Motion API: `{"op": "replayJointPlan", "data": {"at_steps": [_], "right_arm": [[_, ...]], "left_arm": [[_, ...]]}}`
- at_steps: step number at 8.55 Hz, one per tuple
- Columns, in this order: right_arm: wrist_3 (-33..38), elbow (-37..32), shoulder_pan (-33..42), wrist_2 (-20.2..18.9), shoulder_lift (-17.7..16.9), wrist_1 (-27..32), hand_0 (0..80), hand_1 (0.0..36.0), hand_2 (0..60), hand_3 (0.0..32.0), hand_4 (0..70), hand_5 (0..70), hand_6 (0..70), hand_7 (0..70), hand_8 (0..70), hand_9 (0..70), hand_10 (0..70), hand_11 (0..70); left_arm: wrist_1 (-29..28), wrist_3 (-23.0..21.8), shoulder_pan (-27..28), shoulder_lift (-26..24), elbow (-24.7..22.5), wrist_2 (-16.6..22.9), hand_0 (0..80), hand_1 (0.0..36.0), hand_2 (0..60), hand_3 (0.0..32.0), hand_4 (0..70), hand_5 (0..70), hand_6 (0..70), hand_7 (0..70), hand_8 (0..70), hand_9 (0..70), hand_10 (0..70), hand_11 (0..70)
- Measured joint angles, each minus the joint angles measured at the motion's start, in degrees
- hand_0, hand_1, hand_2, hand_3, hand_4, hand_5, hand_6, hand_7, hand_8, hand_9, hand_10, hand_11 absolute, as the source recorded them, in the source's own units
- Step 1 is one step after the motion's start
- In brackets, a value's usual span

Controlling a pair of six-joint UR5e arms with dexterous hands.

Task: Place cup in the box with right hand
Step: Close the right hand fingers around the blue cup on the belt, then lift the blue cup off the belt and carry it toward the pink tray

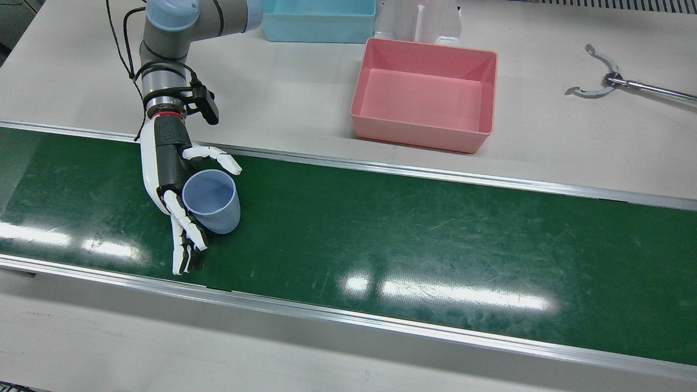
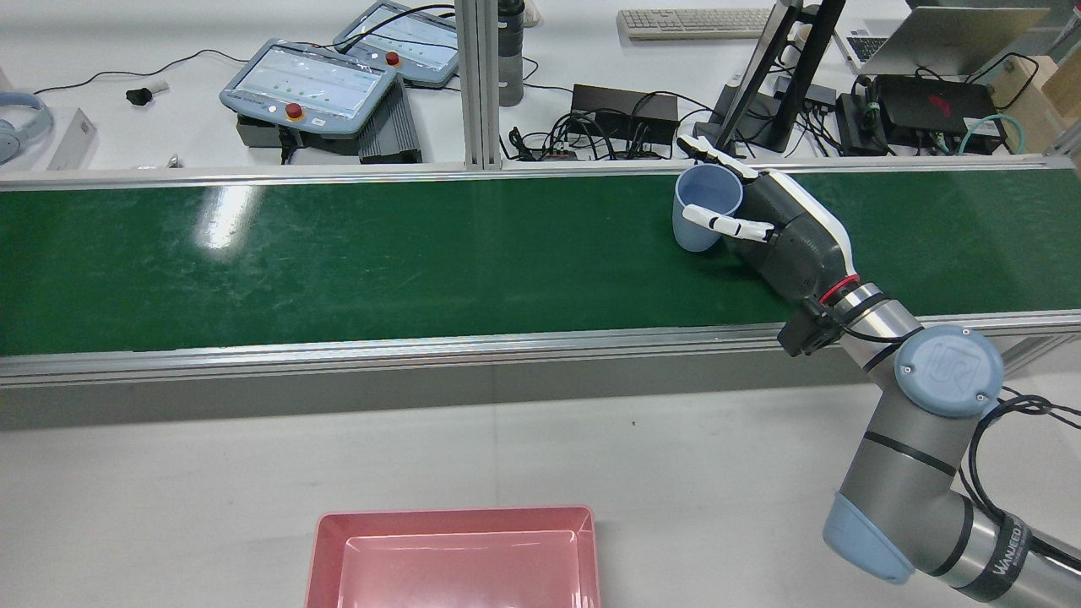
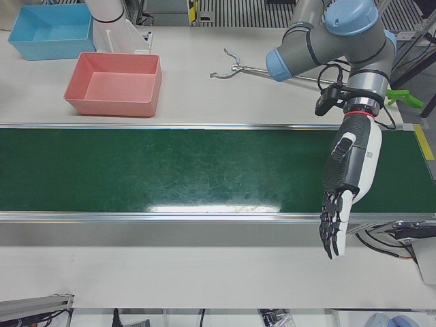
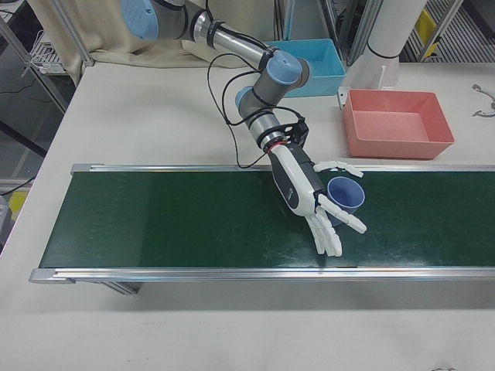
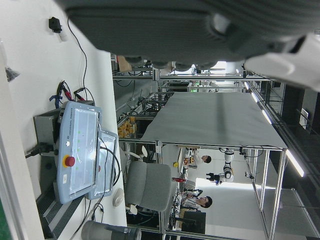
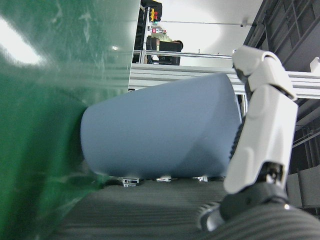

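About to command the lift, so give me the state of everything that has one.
Cup: upright on the belt, empty, mouth up.
Right robot hand: fingers around the cup, not visibly clamped.
Left robot hand: open, holding nothing.
Pink box: empty.
Blue box: looks empty.

The cup (image 1: 212, 201) stands upright on the belt (image 1: 435, 234), toward the left end in the front view, with the right hand (image 1: 174, 179) against its left side and fingers (image 1: 215, 158) reaching past it behind and in front. The belt runs across the table (image 1: 572, 158). Behind the belt, on the robot's side and well apart from the cup, sits the box (image 1: 425, 95), right of the cup in that view. Behind the box stands a second bin (image 1: 318, 22), and far to the box's right a grabber tool (image 1: 610, 81) lies on the table. The left hand (image 3: 344, 187) hangs over the opposite end of the belt, its fingertips past the belt's front edge
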Motion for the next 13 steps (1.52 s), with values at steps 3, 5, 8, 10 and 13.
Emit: {"op": "replayJointPlan", "data": {"at_steps": [3,5,8,10,13], "right_arm": [[-0.14,-0.44,-0.23,0.09,0.20,-0.06,51.7,36.0,60.0,0.0,10.4,15.6,21.3,68.4,34.5,54.8,32.9,49.5],[-0.21,-0.50,-0.30,0.08,0.24,-0.14,48.0,36.0,60.0,0.0,16.6,18.9,28.9,70.0,48.2,70.0,48.1,70.0],[-0.14,0.44,0.07,0.20,0.34,-0.15,50.5,36.0,60.0,0.0,19.0,21.3,31.8,70.0,57.0,70.0,56.2,70.0],[-0.25,3.58,1.09,0.40,0.40,-0.40,49.8,36.0,60.0,0.0,17.7,20.5,29.5,70.0,54.2,70.0,52.7,70.0],[-1.89,9.41,0.78,-0.83,1.34,-1.26,50.1,36.0,60.0,0.0,21.0,19.8,28.7,70.0,52.0,70.0,49.8,70.0]], "left_arm": [[0.00,0.00,0.03,0.00,0.05,-0.06,0.0,0.0,0.0,0.0,0.0,0.0,0.0,0.0,0.0,0.0,0.0,0.0],[0.00,0.00,0.01,0.00,0.08,-0.05,0.0,0.0,0.0,0.0,0.0,0.0,0.0,0.0,0.0,0.0,0.0,0.0],[0.00,-0.03,-0.02,0.00,0.06,-0.04,0.0,0.0,0.0,0.0,0.0,0.0,0.0,0.0,0.0,0.0,0.0,0.0],[0.00,0.00,-0.02,0.00,0.01,-0.04,0.0,0.0,0.0,0.0,0.0,0.0,0.0,0.0,0.0,0.0,0.0,0.0],[0.00,0.00,-0.02,0.00,0.00,-0.01,0.0,0.0,0.0,0.0,0.0,0.0,0.0,0.0,0.0,0.0,0.0,0.0]]}}
